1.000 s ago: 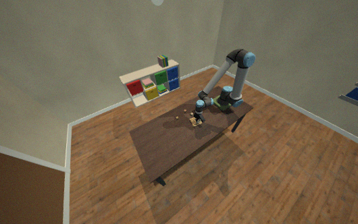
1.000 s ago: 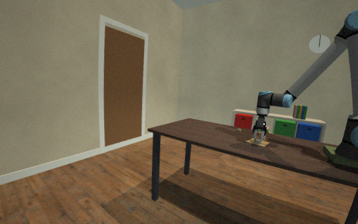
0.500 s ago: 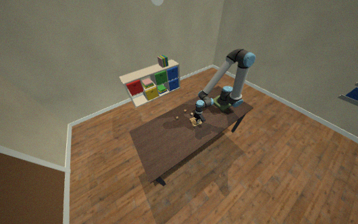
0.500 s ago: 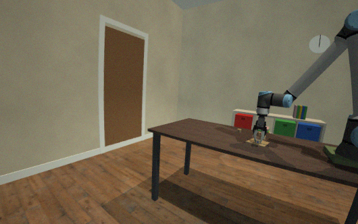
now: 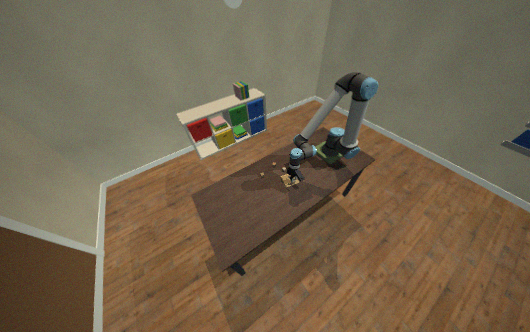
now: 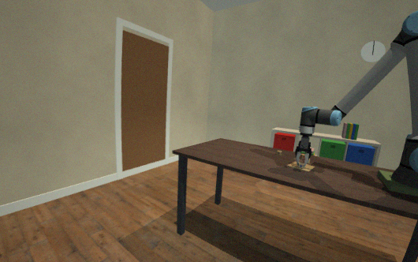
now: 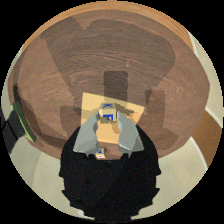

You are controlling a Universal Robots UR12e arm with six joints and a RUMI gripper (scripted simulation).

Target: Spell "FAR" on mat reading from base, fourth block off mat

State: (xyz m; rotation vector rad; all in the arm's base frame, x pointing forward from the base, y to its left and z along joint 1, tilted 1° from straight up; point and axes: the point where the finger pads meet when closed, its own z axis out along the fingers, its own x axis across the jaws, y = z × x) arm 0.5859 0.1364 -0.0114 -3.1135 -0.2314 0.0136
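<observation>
We locate the gripper (image 5: 293, 181) (image 6: 302, 165) (image 7: 107, 110) over the mat (image 5: 285, 183) (image 6: 292, 166) (image 7: 90, 103), pointing down, with its two fingers pinching a lettered block (image 6: 303, 157) (image 7: 108, 111) by opposite sides. We judge that this grip leaves the top face uncovered, so that the letter can be set the right way up. Blue marks show on the held block, but we cannot confirm its letter, nor whether its underside touches the mat. In the top view, taking the mat as the dial centre, we find the near block (image 5: 284, 169) (image 7: 100, 153) at twelve o'clock, the middle block (image 5: 274, 164) at eleven and the far block (image 5: 262, 174) (image 6: 279, 151) at ten, all on the desk (image 5: 235, 200) (image 6: 236, 158) (image 7: 65, 65) and off the mat. We take them to be waiting there so that the mat has room for the row; one must remain outside. The arm's base stands at two o'clock, and reading direction is set from it. We count four blocks, one gripped and three loose; one mat; one desk; one gripper with two fingers.

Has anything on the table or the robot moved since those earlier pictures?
Nothing I can make out. The arm, its end effector and the mat look just where they were, as do the three blocks off the mat. Right now a lettered block is gripped over the mat; the earlier views are too small to tell about its grip.
</observation>
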